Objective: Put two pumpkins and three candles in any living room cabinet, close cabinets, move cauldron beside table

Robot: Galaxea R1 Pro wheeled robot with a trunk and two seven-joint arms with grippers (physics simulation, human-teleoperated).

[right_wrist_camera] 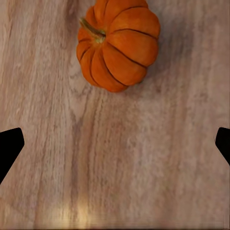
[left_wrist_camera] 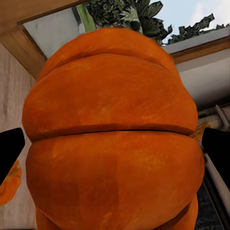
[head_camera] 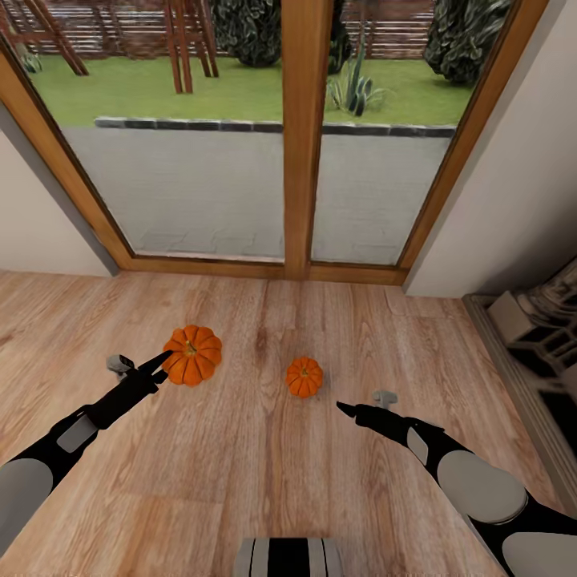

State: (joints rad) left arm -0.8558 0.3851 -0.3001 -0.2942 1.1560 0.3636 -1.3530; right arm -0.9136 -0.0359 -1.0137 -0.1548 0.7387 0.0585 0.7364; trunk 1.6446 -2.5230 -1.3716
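**One pumpkin on floor, right tool near it; larger one held up in left tool**

Wooden floor (head_camera: 264,481) ahead of glazed door (head_camera: 304,136); garden visible through the glass. Fireplace edge (head_camera: 537,336) at 3 o'clock in head view.

Larger pumpkin (head_camera: 192,354) at roughly 8 o'clock from frame centre, upright, stem up. Smaller pumpkin (head_camera: 304,377) just right of centre, on the floor, well apart from the first.

Left tool (head_camera: 164,365) right at the larger pumpkin's left flank, tips gripping it. Left wrist view: pumpkin (left_wrist_camera: 115,139) very close, dark fingers (left_wrist_camera: 9,151) at both frame edges, closed against the fruit's sides — gripping it. Sliver of the second pumpkin (left_wrist_camera: 10,184) visible past the left finger.

Right tool (head_camera: 344,409) at 4 o'clock of the smaller pumpkin, near but clear of it. Right wrist view: pumpkin (right_wrist_camera: 117,43) lying tilted, stem off to one side, bare floor between the fingers (right_wrist_camera: 9,146). Open, nothing held.
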